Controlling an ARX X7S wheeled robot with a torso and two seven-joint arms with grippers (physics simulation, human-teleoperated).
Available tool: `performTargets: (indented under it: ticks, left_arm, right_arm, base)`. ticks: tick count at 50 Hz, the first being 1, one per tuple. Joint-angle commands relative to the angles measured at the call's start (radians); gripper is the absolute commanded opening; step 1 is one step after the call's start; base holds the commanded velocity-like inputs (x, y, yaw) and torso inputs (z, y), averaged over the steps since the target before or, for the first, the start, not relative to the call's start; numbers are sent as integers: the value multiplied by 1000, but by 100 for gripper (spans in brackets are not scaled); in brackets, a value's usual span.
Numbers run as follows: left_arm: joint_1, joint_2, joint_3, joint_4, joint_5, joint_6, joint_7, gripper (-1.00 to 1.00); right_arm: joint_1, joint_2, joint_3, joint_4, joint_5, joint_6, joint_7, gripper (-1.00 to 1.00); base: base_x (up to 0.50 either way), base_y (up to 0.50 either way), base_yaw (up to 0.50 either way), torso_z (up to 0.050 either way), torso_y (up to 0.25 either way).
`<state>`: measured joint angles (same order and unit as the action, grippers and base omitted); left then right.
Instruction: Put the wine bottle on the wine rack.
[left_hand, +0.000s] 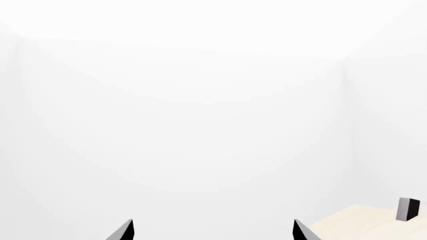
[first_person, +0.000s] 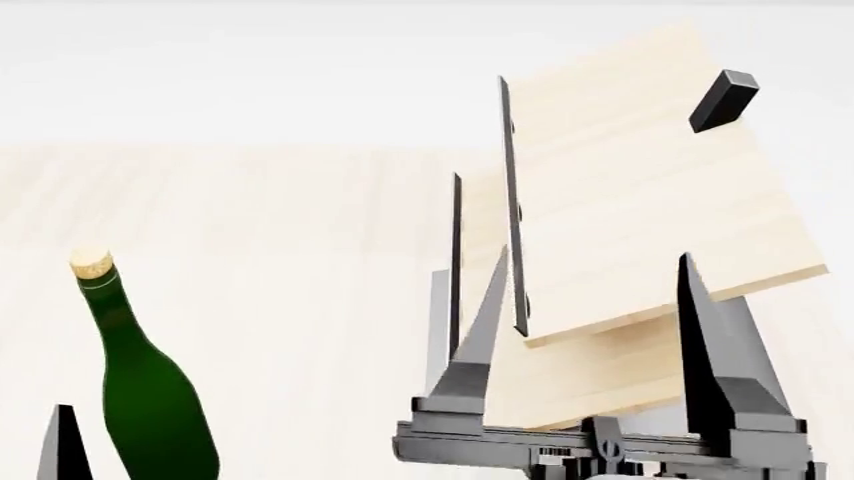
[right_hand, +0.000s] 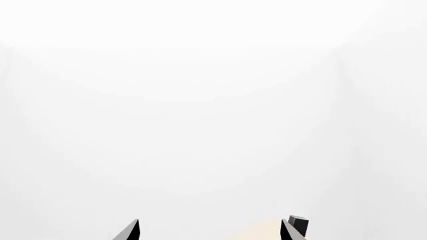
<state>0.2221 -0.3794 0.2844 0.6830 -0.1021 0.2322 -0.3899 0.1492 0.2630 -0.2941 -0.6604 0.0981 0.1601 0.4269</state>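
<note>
The step in hand looks like the first reach for the bottle (first_person: 144, 400), which stands upright on the pale wooden table (first_person: 267, 250) at the near left, cork up, free of any grip and well left of the rack (first_person: 627, 220). To do it well, the left gripper (left_hand: 212, 231) should come in level at the bottle's body, below the shoulder, with a finger on each side, and close only once the glass is centred, since a push on the tall neck could tip it. Only one left fingertip (first_person: 60, 445) shows in the head view, just left of the bottle; the left wrist view shows the fingers spread with nothing between them, aimed at blank wall. The right gripper (first_person: 601, 340) is raised in front of the rack's slanted boards, fingers wide apart and empty, pointing up and away.
</note>
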Motion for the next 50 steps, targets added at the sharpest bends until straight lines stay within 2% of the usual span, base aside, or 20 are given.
performTargets:
  ticks: [1,10,18,21,27,40,50]
  left_arm:
    - [1,-5,0,5,1,0,-5,100]
    - [-3,-9,-4,12,-5,-7,-10,100]
    - [-3,-11,-4,17,-5,-11,-14,100]
    - [-3,-12,-3,18,-4,-12,-15,100]
    - [-2,-15,-4,22,-4,-13,-18,100]
    - [-2,-16,3,21,1,-10,-20,100]
    - [-3,-19,4,21,0,-9,-22,100]
  right_arm:
    - [202,-15,13,7,86,252,-39,100]
    - [418,7,43,71,229,401,-157,100]
    - [538,25,35,99,311,492,-234,100]
    - [591,4,88,109,455,578,-282,100]
    - [687,-13,122,140,566,690,-294,100]
    - [822,-46,187,271,826,882,-362,100]
    - [921,-60,214,488,1007,1010,-464,100]
  base:
    - [0,0,0,0,0]
    - [0,0,0,0,0]
    - [0,0,0,0,0]
    - [0,0,0,0,0]
    - [0,0,0,0,0]
    - [0,0,0,0,0]
    - [0,0,0,0,0]
